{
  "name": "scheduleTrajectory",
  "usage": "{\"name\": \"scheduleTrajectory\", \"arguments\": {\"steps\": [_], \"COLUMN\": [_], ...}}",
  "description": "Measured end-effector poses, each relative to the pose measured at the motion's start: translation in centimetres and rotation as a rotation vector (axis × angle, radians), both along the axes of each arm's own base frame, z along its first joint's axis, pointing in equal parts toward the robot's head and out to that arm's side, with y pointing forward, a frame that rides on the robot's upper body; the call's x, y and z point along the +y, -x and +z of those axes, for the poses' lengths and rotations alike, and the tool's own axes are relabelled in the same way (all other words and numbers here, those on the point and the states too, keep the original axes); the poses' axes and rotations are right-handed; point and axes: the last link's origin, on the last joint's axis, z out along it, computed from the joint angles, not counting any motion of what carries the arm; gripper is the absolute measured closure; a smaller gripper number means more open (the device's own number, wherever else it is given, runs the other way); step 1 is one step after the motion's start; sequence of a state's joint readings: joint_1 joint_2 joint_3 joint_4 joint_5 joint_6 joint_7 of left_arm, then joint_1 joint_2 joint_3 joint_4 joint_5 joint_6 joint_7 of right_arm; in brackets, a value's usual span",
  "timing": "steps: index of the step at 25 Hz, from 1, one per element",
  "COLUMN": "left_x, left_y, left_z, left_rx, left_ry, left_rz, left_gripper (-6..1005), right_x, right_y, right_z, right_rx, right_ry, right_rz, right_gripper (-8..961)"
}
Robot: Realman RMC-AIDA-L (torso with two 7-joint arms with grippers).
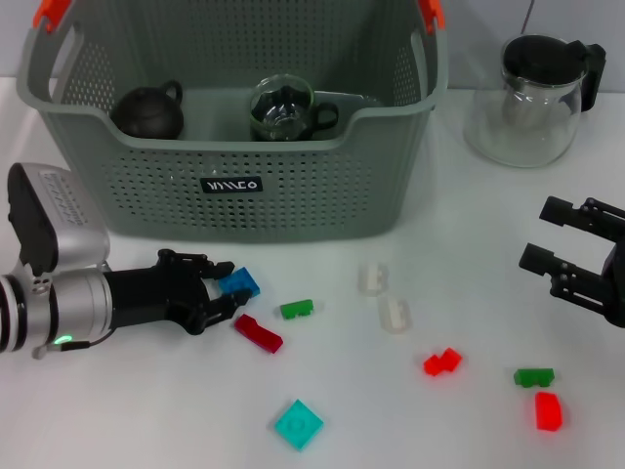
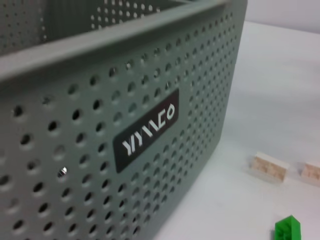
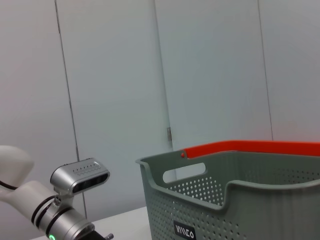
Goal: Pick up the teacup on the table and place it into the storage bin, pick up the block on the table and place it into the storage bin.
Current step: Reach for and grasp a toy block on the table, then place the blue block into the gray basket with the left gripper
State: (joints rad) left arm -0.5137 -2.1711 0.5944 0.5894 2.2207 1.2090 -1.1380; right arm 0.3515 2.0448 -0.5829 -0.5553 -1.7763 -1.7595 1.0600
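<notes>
Storage bin (image 1: 293,186): I log it at the back of the white worktop (image 1: 146,420), grey-green, perforated, black label on its front wall, orange clips at the top corners. Contents: one dark teapot (image 1: 148,110) toward my left side, one glass teacup (image 1: 285,109) near the middle, both on the bin floor. Blue block (image 1: 239,284): on the worktop just in front of the bin, lying at the fingertips of my left pincer (image 1: 217,290), whose black fingers reach around it; I cannot tell whether they have closed on it. Red block (image 1: 259,333) and green block (image 1: 296,309): just beside the blue one. Two clear blocks (image 1: 383,295): centre of the worktop. Teal block (image 1: 298,424): near front edge. Further red and green blocks (image 1: 535,391): front right. Glass jug (image 1: 532,98): black lid, back right, beside the bin. Right pincer (image 1: 576,249): hovering at the right edge, fingers spread apart, holding nothing. Left wrist view: bin wall and label up close, green block at the frame's edge.
</notes>
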Motion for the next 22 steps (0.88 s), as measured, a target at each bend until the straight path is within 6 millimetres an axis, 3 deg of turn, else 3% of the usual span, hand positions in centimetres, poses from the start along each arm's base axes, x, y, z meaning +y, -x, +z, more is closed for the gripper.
{"name": "scheduleTrajectory", "arguments": {"steps": [11, 22], "left_x": [-0.2, -2.1], "left_y": [-0.5, -4.7], "left_z": [1.1, 11.3], "left_rx": [-0.048, -0.443], "left_ry": [0.02, 0.155], "left_rz": [0.01, -0.041], "left_gripper": [600, 606], "right_x": [0.0, -0.1], "right_y": [0.0, -0.1], "right_z": [0.1, 0.1], "right_rx": [0.0, 0.005], "right_ry": [-0.001, -0.004], "right_rz": [0.002, -0.003], "right_gripper": [268, 268]}}
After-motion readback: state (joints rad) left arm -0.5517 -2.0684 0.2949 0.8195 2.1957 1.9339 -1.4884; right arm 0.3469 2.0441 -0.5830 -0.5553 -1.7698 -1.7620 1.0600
